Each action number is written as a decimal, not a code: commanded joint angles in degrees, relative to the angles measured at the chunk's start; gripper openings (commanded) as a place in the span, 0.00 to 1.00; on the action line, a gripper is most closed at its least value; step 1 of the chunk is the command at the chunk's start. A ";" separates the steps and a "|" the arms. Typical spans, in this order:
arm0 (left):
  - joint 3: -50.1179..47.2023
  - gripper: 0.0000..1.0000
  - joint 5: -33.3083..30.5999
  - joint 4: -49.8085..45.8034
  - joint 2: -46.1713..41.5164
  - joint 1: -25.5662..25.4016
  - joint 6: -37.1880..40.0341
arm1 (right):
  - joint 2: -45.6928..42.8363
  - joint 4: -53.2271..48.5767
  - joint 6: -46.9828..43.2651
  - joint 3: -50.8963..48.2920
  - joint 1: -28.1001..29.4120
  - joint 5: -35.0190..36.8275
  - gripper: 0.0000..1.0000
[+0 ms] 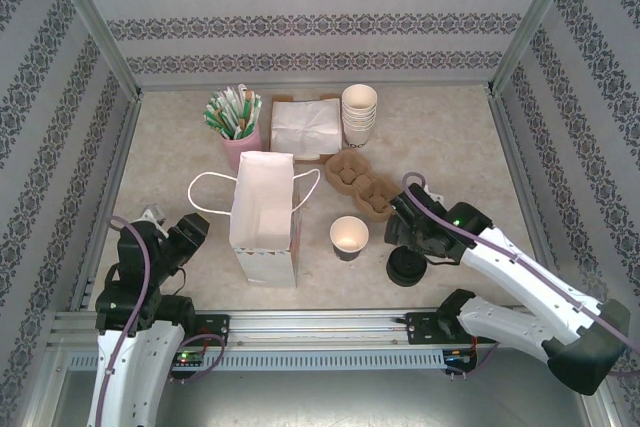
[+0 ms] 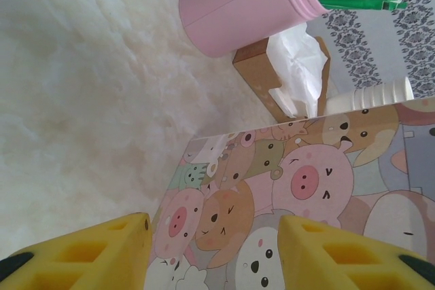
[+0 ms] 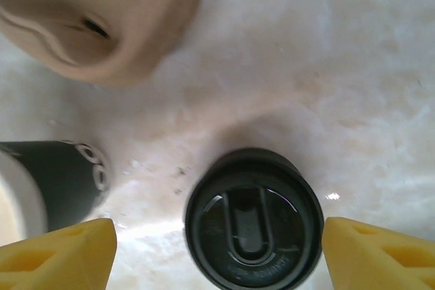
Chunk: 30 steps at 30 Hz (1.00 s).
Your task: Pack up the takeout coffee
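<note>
From overhead I saw the coffee cup (image 1: 349, 238) standing upright on the table (image 1: 460, 147), its long axis vertical. Its mouth faced straight up, uncovered, and dark print ran round its side. It sat just right of the paper bag (image 1: 264, 217) and near the front end of the cardboard carrier (image 1: 362, 187). The inside looked pale cream, and I couldn't tell whether it held any liquid.

The black lid (image 1: 407, 269) lay flat on the table to the cup's right, apart from it. I couldn't tell if it was one lid or a small stack. My right gripper (image 1: 412, 245) hung over it with its fingers spread, a yellow pad (image 3: 380, 256) on either side of the lid, gripping nothing.

The left gripper (image 1: 188, 235) sat just left of the bag, facing its cartoon-animal side, fingers apart with nothing clamped.

The bag stood upright, mouth open upward, white inside. At the back, the pink cup (image 1: 240, 147) held green and white sachets. The brown box (image 1: 305, 127) held white napkins. The cream cups (image 1: 360, 112) were nested in a stack, mouths up.
</note>
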 commanded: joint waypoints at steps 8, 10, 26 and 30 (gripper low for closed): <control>-1.38 0.53 2.25 4.28 2.08 0.81 0.67 | 4.39 -1.99 -3.03 -4.22 -0.68 -4.38 0.78; -1.42 0.53 2.39 4.58 2.33 0.80 0.44 | 5.29 -2.13 -3.35 -4.22 -0.60 -4.17 0.78; -1.44 0.53 3.08 4.72 2.42 0.80 -0.12 | 9.42 -0.38 -3.63 -5.36 1.09 -4.03 0.82; -1.44 0.53 3.27 4.86 2.41 0.81 -0.19 | 10.22 0.28 -3.60 -5.53 1.27 -3.83 0.82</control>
